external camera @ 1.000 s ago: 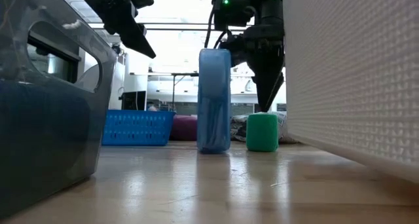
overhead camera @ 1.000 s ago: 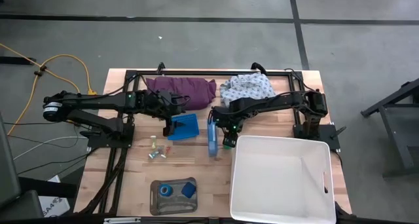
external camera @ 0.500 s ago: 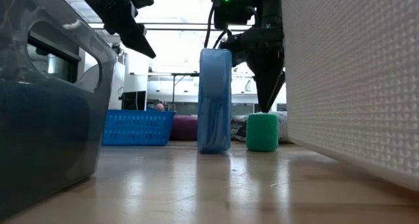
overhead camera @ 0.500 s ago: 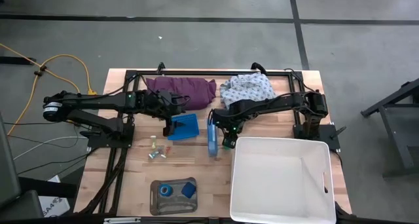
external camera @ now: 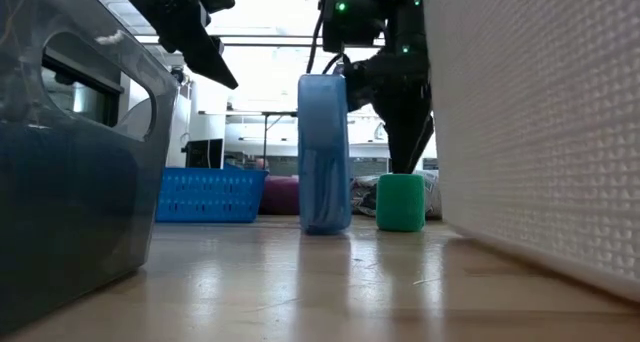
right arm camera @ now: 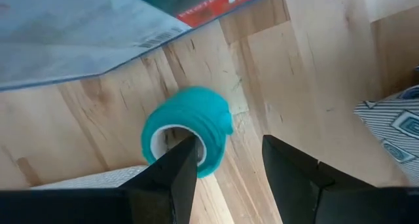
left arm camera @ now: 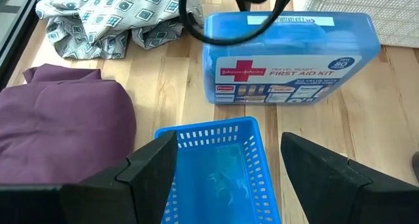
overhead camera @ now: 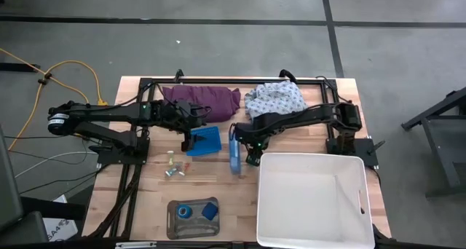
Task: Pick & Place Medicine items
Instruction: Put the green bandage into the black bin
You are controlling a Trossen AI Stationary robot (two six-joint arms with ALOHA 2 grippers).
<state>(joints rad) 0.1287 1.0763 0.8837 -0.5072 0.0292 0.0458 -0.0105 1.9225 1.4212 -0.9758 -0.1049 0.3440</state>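
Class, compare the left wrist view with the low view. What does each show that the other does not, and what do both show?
Only the left wrist view shows the kit's printed face. Only the low view shows the green roll standing under the right gripper. Both show the first aid kit, blue basket, purple cloth, patterned cloth and the white bin's wall.

high view: overhead, straight down, whole table mid-frame, floor around it. low view: tabletop height, level, facing the room; white bin wall close at right. left wrist view: close, down on the blue basket and first aid kit. right wrist view: very close above the green roll. low view shares kit and roll.
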